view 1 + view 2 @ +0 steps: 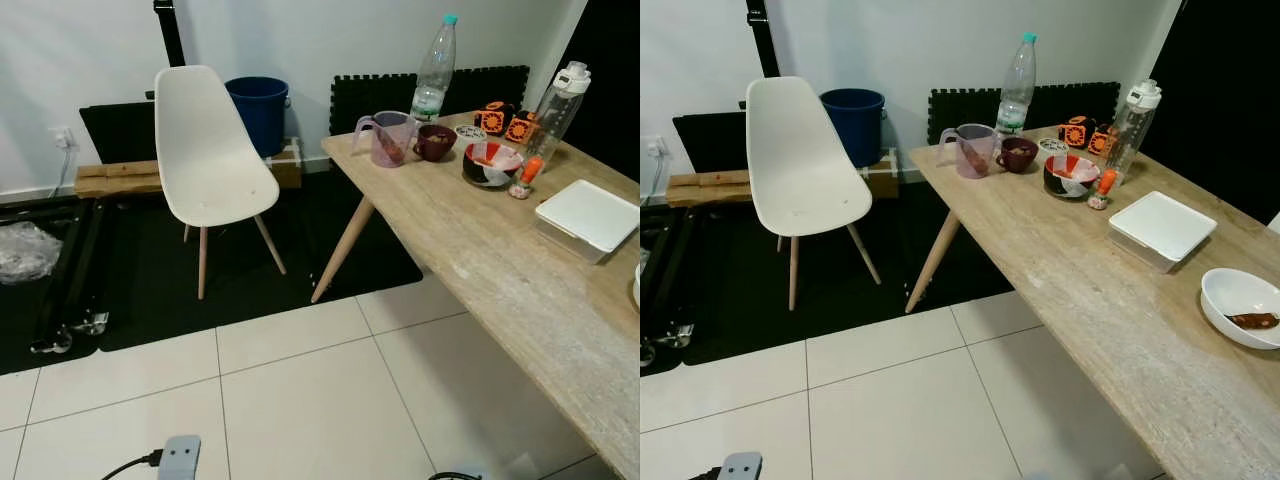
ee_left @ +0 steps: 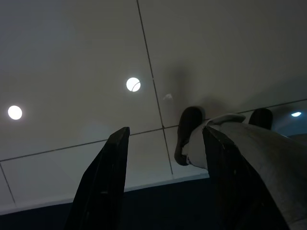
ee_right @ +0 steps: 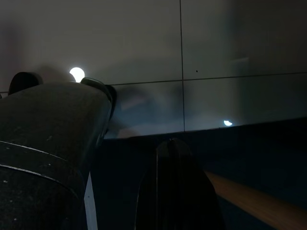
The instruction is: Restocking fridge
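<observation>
Several items crowded the table's (image 1: pixel 1080 300) far corner, well ahead. Left fingers (image 2: pixel 163 177) hung wide apart; right fingers' (image 3: pixel 177 187) spacing was unclear

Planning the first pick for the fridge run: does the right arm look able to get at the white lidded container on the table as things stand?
Probably yes. The white lidded container lies near the table edge on the robot's right, nothing stacked on it; the right pincer hangs low beside the table.

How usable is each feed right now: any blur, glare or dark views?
Left eye and right eye views: sharp, evenly lit, no motion blur; the table and white chair read clearly, and the black area behind the table loses detail. Left wrist view: dim, pointing at floor tiles with round lamp reflections, left gripper silhouetted with jaws apart. Right wrist view: very dark, murky shapes, two bright glare spots.
</observation>
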### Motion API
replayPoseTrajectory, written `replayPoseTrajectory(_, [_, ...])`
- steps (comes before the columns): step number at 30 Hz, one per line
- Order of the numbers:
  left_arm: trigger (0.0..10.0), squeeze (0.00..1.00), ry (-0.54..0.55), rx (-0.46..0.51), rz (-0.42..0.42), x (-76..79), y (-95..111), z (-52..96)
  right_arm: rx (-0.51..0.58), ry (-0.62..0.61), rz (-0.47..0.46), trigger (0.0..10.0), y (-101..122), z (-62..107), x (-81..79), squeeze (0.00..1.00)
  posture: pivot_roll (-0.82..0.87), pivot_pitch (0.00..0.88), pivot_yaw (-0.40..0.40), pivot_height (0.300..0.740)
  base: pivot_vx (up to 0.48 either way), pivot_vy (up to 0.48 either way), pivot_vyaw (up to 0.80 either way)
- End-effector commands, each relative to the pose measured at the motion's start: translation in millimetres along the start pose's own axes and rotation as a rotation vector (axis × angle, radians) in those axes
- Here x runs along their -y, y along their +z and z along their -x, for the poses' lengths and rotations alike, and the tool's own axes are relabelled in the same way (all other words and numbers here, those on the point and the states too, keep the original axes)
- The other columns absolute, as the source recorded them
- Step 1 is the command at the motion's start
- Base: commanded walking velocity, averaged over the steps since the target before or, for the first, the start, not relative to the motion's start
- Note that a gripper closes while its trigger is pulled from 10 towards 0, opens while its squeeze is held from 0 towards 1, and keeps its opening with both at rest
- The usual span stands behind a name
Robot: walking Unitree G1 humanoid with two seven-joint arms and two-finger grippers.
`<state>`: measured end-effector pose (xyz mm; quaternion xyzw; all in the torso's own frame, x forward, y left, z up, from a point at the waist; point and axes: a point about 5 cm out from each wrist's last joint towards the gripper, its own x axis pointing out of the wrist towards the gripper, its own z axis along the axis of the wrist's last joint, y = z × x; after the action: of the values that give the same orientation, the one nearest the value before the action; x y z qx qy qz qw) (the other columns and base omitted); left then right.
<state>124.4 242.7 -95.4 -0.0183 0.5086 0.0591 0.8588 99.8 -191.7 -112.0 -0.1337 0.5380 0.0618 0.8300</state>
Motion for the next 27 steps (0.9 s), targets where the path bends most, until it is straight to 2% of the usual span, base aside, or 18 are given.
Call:
replayPoseTrajectory(1, [10.0, 0.00, 0.018, -0.009, 0.013, -10.6, -6, 3.4, -0.053, 0.008, -0.015, 10.0, -16, 3.1, -4.2, 0.00, 0.10, 0.000, -0.033, 0.740, 0.000, 0.000, 0.00])
replayPoseTrajectory(3, [10.0, 0.00, 0.042, -0.028, 0.054, -15.5, -15, 6.2, -0.082, 0.002, -0.051, 10.0, -25, 5.3, -9.9, 0.00, 0.11, 0.000, -0.037, 0.740, 0.000, 0.000, 0.00])
replayPoseTrajectory(7, [10.0, 0.00, 0.053, -0.026, 0.089, -16.3, -18, 7.1, -0.102, 0.010, -0.066, 10.0, -31, 6.7, -13.3, 0.00, 0.11, 0.000, -0.017, 0.740, 0.000, 0.000, 0.00])
replayPoseTrajectory(10, [10.0, 0.00, 0.037, -0.012, 0.057, -13.6, -14, 6.0, -0.084, -0.013, -0.060, 10.0, -31, 7.3, -12.3, 0.00, 0.09, 0.008, -0.024, 0.740, 0.000, 0.000, 0.00])
replayPoseTrajectory(11, [10.0, 0.00, 0.024, -0.005, 0.012, -10.6, -7, 3.8, -0.069, -0.022, -0.074, 10.0, -30, 7.1, -12.3, 0.00, 0.08, 0.007, -0.039, 0.740, 0.000, 0.000, 0.00])
replayPoseTrajectory(14, [10.0, 0.00, 0.013, 0.011, -0.007, -7.6, 3, 1.1, -0.056, -0.017, -0.082, 10.0, -27, 6.6, -12.6, 0.00, 0.08, 0.026, -0.052, 0.740, 0.000, 0.000, 0.00])
replayPoseTrajectory(16, [10.0, 0.00, 0.007, 0.043, 0.006, -4.4, 17, -1.8, -0.056, -0.002, -0.047, 10.0, -25, 5.7, -12.2, 0.00, 0.08, 0.026, -0.061, 0.740, 0.000, 0.000, 0.00])
replayPoseTrajectory(18, [10.0, 0.00, 0.009, 0.062, 0.026, -2.6, 25, -3.2, -0.062, 0.002, -0.059, 10.0, -24, 5.1, -11.3, 0.00, 0.10, 0.025, -0.077, 0.740, 0.000, 0.000, 0.00])
replayPoseTrajectory(21, [10.0, 0.00, 0.012, 0.070, 0.041, -2.3, 29, -3.8, -0.073, 0.007, -0.033, 10.0, -22, 4.4, -10.4, 0.00, 0.10, 0.021, -0.087, 0.740, 0.000, 0.000, -0.19])
replayPoseTrajectory(27, [10.0, 0.00, 0.018, 0.058, 0.058, -2.3, 24, -3.4, -0.057, -0.008, -0.057, 10.0, -19, 3.9, -8.0, 0.00, 0.09, 0.025, -0.069, 0.740, 0.000, 0.000, -0.52])
